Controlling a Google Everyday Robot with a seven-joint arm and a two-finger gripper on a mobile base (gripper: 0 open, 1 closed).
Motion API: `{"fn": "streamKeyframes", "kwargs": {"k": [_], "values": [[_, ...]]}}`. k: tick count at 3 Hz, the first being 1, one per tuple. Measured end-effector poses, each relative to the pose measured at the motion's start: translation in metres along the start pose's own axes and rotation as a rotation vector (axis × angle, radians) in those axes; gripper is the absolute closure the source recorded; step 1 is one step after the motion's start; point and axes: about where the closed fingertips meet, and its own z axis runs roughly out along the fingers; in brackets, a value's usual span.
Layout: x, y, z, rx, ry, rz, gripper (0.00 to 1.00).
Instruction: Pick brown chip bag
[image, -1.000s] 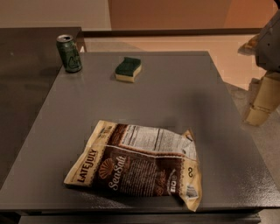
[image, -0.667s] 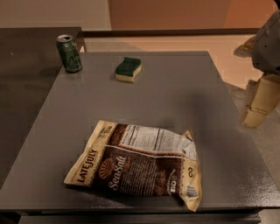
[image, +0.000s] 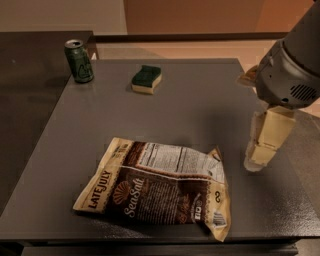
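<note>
I see the brown chip bag (image: 160, 187) lying flat near the grey table's (image: 200, 107) front edge, long axis left-to-right, its "LATE JULY" end leftward, with the gripper (image: 260, 156) hanging just right of it, whether open or closed I can't tell, and a green can (image: 79, 61) upright at the far-left corner.

Bag: I see the brown chip bag (image: 160, 187), dark brown and tan, crinkled, printed "LATE JULY" and "Sea Salt", white nutrition label facing up.
Pose: lying flat.
Place: front of the worktop (image: 200, 105).
End effector: end effector (image: 260, 155) hangs right of the bag, apart from it.
</note>
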Motion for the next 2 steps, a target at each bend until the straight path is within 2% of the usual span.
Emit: {"fn": "streamKeyframes", "kwargs": {"k": [2], "values": [[-0.031, 0.039, 0.043, -0.153, -0.009, -0.045, 0.0]]}}
